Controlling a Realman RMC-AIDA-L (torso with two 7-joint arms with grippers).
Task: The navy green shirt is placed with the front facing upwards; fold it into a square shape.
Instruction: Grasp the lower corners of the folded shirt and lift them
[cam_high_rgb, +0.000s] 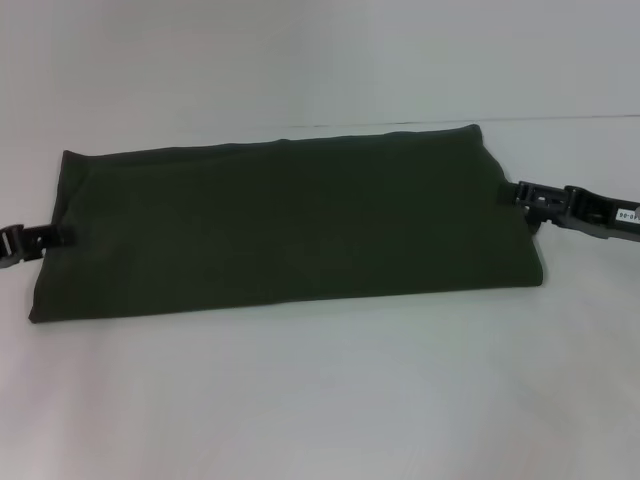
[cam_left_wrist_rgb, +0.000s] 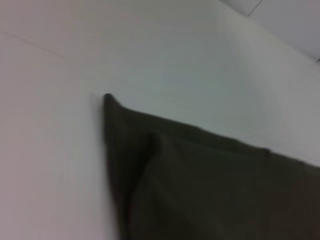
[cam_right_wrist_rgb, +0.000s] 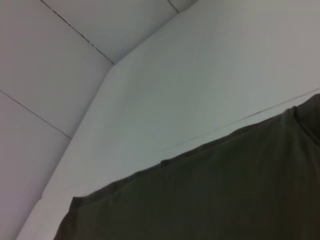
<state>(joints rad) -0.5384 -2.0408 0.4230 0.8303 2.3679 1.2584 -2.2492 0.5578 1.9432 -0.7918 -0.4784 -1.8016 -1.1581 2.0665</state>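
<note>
Your shirt (cam_high_rgb: 290, 225) lies flat on the white table (cam_high_rgb: 320, 400), folded into a long dark band. Your left gripper (cam_high_rgb: 45, 240) meets its left edge, your right gripper (cam_high_rgb: 522, 195) its right edge; you cannot tell whether either is clamped.

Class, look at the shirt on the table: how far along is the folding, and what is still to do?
Done: the shirt lies flat as a long plain band, no lettering showing. Now: the left gripper and right gripper sit at its two short ends. Left: it is not yet square, so probably one end folds over the other.
</note>
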